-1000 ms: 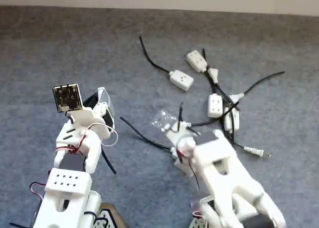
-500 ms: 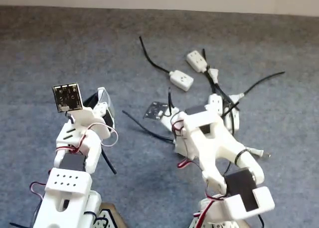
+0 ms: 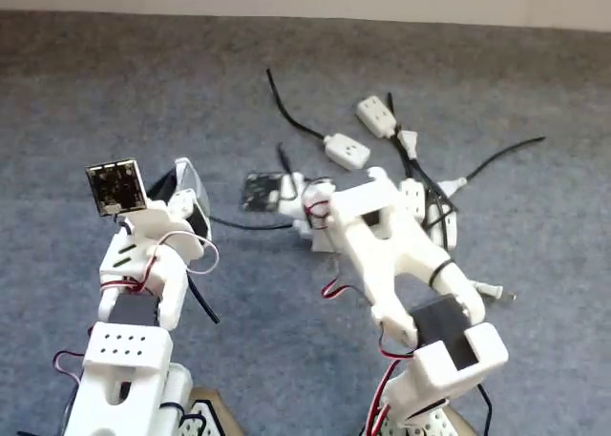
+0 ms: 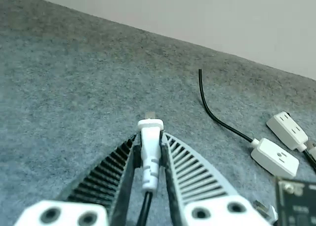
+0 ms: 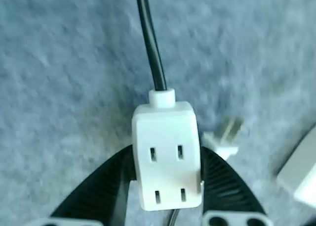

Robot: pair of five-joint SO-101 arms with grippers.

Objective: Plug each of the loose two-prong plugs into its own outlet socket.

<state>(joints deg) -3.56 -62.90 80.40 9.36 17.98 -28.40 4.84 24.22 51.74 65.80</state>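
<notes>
Left gripper (image 4: 149,137): clamping a white two-prong plug (image 4: 150,154), its prongs barely showing past the tip.
Plug's cord (image 4: 144,212): running back between the fingers (image 4: 190,161), getting cut off at the frame edge.
Right gripper (image 5: 167,179): squeezing a white outlet socket (image 5: 166,152), which is hiding the jaw tips.
Just beside that socket: a loose plug (image 5: 223,136), blurred, lying on the grey bench (image 5: 59,63).

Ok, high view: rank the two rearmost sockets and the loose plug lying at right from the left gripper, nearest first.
From the left gripper:
1. Socket on the long black cord, centre back.
2. Rear socket, farther back and right.
3. Loose plug, far right, toward the front.
</notes>
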